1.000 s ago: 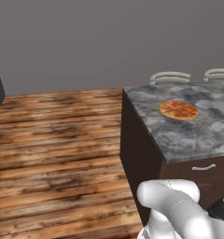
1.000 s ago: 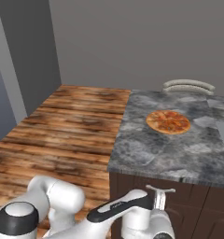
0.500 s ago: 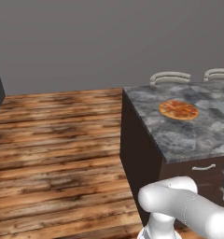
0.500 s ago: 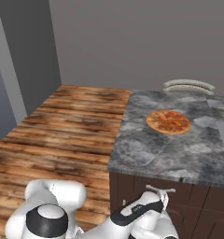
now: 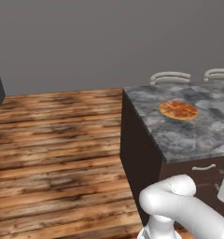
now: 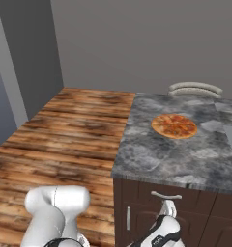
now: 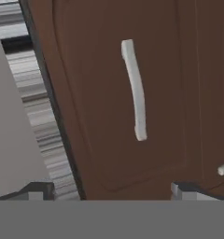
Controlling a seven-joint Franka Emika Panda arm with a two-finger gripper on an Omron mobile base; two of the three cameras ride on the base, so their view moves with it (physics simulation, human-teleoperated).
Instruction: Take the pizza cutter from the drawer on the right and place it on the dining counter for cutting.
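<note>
Pizza on dining counter

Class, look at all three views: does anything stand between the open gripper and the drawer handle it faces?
Nothing visible does. In the hand view the gripper is open, and the silver handle on the closed drawer front lies straight ahead.

The large grey marbled stone dining counter looks smooth with a faint sheen, over a dark brown matt wooden cabinet base. The shallow dark brown wooden drawer carries a pale, satin metal bar handle. The plank wood floor is streaky and rough-grained.
</note>
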